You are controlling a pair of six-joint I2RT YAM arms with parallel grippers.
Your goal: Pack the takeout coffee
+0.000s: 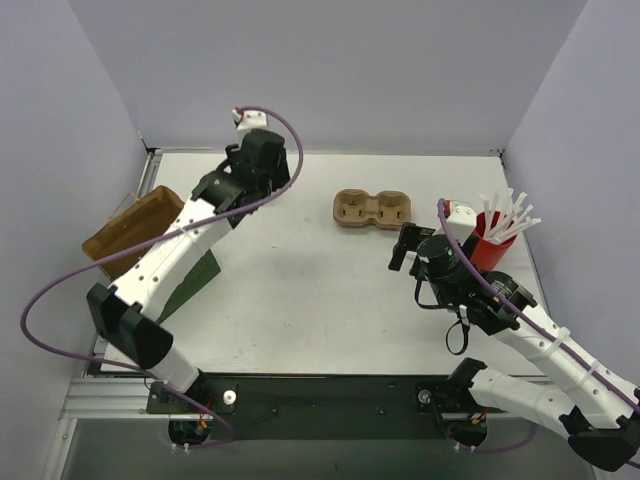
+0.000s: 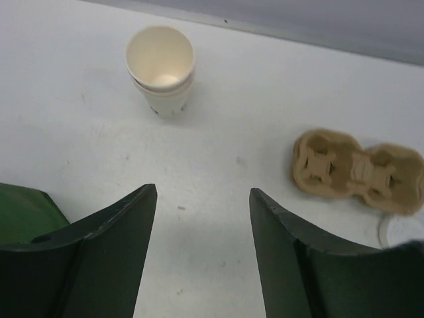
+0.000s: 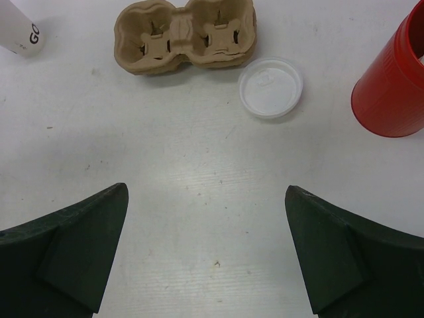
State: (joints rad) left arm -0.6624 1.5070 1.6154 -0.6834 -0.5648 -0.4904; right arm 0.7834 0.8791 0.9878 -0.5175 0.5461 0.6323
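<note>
The takeout coffee cup (image 2: 161, 69) is a small white paper cup, beige inside, standing upright and open-topped near the back wall. Its side shows at the edge of the right wrist view (image 3: 18, 30). In the top view my left arm hides it. Its round white lid (image 3: 270, 87) lies flat on the table just right of the cardboard carrier. My left gripper (image 2: 202, 192) is open, well short of the cup, with bare table between its fingers. My right gripper (image 3: 207, 189) is open wide above bare table, nearer than the lid. From above, the left gripper (image 1: 258, 158) is at the back left and the right gripper (image 1: 405, 245) at centre right.
A brown two-hole carrier (image 1: 372, 210) sits mid-table at the back. A red cup of white straws (image 1: 492, 240) stands at the right, close beside my right wrist. A brown paper bag (image 1: 130, 232) lies at the left edge, with its dark green outer side partly under my left arm.
</note>
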